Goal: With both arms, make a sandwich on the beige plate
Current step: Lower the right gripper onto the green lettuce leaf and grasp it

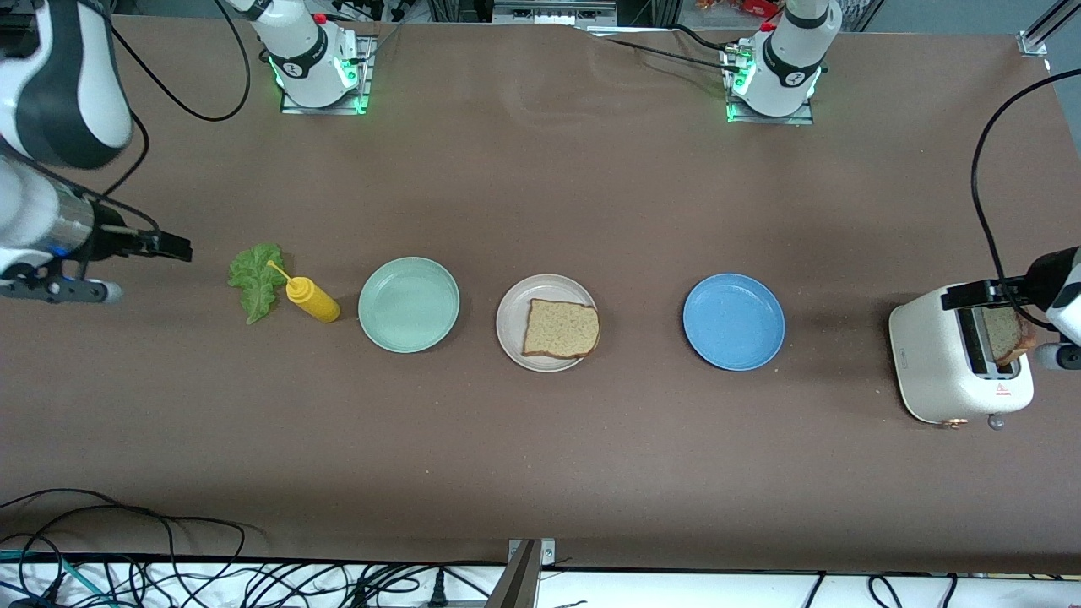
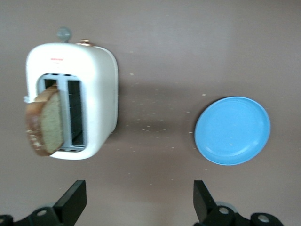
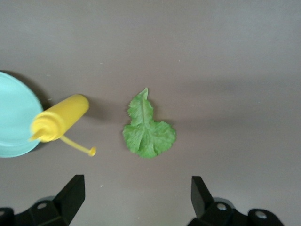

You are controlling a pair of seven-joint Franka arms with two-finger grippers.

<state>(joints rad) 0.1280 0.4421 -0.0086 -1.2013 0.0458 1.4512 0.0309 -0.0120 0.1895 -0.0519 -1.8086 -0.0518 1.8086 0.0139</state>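
i hold my left gripper (image 2: 136,207) wide open above the white toaster (image 2: 75,106), where a tan bread slice (image 2: 47,123) stands ready. my right gripper (image 3: 134,205), also open, hangs over the ruffled green lettuce leaf (image 3: 146,129). the other bread slice (image 1: 560,328) already lies on the round beige plate (image 1: 511,314), well apart from the toaster.

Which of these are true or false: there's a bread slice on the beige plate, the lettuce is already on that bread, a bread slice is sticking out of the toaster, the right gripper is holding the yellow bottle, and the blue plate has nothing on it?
1. A bread slice lies on the beige plate. True.
2. The lettuce leaf is on that bread. False: it lies on the table beside the yellow squeeze bottle, toward the right arm's end.
3. A second bread slice sticks up out of the toaster. True.
4. The right gripper holds the bottle. False: it is open and holds nothing, up over the table near the lettuce.
5. The blue plate has nothing on it. True.
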